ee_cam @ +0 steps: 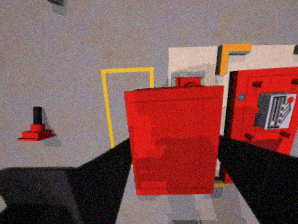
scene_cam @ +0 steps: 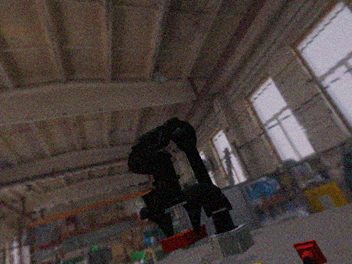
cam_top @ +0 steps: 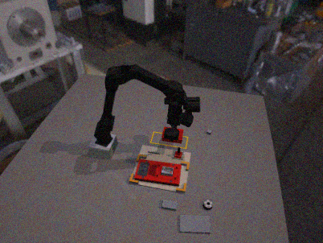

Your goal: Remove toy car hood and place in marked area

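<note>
Above marked area [cam_top: 169, 139] — hand [cam_top: 173, 133] clamps red hood [ee_cam: 172, 140]; car [cam_top: 157, 171] beside

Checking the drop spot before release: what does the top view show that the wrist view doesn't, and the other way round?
Only the top view shows the whole arm, the full yellow outline beneath the gripper, and loose grey parts nearby. Only the wrist view shows the black fingers clamping the red hood at its sides. Both show the hood, the yellow outline and the red car base.
</note>
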Controlling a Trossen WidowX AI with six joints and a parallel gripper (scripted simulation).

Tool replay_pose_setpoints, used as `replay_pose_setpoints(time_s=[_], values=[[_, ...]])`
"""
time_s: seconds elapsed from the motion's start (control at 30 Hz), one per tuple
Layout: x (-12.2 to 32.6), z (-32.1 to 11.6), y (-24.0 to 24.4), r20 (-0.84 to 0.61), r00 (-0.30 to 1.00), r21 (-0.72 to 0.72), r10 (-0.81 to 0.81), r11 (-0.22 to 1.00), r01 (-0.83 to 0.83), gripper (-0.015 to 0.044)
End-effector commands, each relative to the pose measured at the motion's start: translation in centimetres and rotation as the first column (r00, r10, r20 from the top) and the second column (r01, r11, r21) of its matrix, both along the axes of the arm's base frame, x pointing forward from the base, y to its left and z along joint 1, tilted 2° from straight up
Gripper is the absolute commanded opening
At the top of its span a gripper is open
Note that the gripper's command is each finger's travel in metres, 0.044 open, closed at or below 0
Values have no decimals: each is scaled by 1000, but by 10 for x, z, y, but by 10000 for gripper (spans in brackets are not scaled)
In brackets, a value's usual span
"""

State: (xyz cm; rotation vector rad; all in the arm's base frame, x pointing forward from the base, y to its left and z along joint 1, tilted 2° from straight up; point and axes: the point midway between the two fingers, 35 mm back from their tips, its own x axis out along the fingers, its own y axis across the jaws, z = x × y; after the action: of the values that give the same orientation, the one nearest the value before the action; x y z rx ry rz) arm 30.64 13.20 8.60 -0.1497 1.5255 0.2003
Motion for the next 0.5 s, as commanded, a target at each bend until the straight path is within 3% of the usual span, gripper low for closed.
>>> replay_pose_setpoints(time_s=[0.0,0.47], values=[[-10,5,18,15,1000,4,-3,1000,3,0],[-34,7,53,12,1000,11,4,1000,-4,0]])
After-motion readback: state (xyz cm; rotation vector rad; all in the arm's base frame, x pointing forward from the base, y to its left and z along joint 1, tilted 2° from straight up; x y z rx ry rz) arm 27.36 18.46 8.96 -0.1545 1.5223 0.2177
